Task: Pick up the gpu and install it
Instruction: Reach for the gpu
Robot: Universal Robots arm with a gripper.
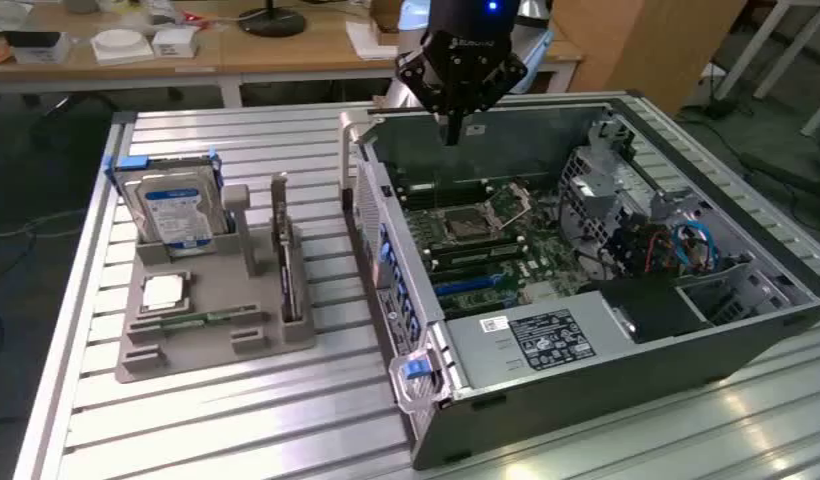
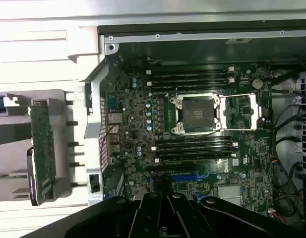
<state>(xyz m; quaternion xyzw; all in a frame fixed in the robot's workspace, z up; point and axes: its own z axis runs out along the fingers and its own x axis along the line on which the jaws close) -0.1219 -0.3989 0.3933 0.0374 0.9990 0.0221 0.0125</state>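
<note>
the open computer case (image 1: 624,400) is lying on its side in the exterior view's lower right, baring its board for fitting. at middle left the gpu (image 1: 289,265) is standing on edge in a grey holder (image 1: 210,345), seemingly offering an edge to grasp. top centre, the gripper (image 1: 453,132) is hovering pressed together, empty.

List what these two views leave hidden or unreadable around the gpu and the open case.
1. gpu: in the exterior view it stands edge-on in the gray holder, so its broad faces are hidden.
2. Blue slot: in the wrist view, the shut gripper covers part of it.
3. Hard drive label: in the exterior view, the print is too small to read.
</note>
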